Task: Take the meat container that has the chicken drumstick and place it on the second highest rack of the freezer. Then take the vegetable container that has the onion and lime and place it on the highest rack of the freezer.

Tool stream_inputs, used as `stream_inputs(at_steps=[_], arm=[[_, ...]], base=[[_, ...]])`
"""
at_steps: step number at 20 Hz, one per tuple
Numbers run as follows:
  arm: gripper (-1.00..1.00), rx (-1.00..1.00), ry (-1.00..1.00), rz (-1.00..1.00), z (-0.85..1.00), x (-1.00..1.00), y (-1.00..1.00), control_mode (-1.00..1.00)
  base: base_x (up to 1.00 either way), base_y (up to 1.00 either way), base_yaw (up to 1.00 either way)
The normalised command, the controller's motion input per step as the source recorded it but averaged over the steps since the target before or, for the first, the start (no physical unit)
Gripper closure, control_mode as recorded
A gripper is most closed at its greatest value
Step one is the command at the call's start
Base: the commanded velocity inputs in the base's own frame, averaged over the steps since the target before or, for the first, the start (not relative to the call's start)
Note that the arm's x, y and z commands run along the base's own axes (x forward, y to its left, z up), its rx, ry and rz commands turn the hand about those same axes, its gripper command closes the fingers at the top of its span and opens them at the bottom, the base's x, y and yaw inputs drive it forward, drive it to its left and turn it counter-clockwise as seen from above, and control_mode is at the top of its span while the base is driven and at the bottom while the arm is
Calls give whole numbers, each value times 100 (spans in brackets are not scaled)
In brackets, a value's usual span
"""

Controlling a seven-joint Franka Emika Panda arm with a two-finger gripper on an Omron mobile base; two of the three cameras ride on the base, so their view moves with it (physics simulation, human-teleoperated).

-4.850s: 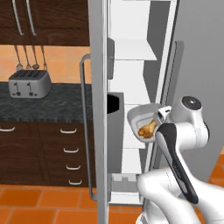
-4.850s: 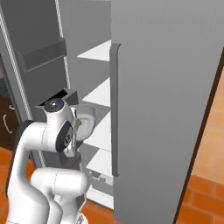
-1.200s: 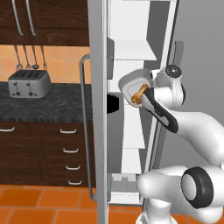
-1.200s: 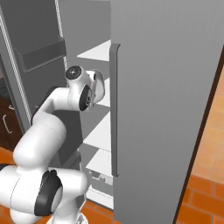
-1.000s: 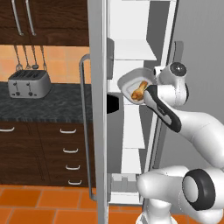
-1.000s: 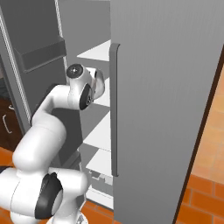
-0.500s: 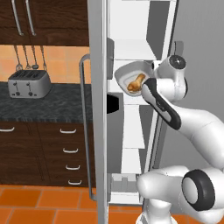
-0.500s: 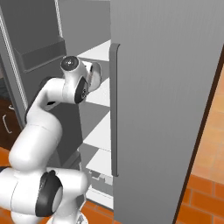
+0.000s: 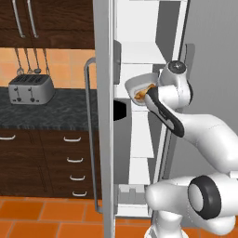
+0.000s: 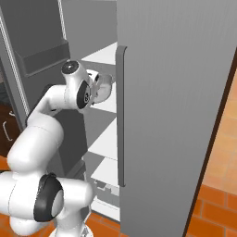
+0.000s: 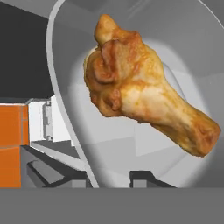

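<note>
1. Meat container (image 9: pixel 139 87), centre of the left base view: gripped at its rim by the gripper (image 11: pixel 113 177), raised inside the open freezer (image 9: pixel 104 116).
2. Chicken drumstick (image 11: pixel 144 92): lies loose in the tilted container.
3. Second highest rack (image 10: pixel 107 105), centre left of the right base view: the target. Level the container, clear the shelf edge, slide it well inward, and only then release.

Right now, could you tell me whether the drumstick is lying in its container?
Yes, in the hand view the drumstick lies inside the pale container, whose rim curves around it.
</note>
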Motion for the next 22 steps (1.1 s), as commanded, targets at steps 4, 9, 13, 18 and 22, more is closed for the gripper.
stream_inputs(at_steps=[4, 9, 13, 18, 22], arm=[[100, 9, 0, -14, -3, 40, 0, -100], [100, 1, 0, -6, -27, 63, 0, -100], [100, 0, 0, 0, -28, 64, -19, -100], [100, 3, 0, 0, -17, 58, -22, -100], [100, 0, 0, 0, -24, 67, -10, -100]], base=[[0, 0, 0], [0, 0, 0], [0, 0, 0], [0, 0, 0], [0, 0, 0]])
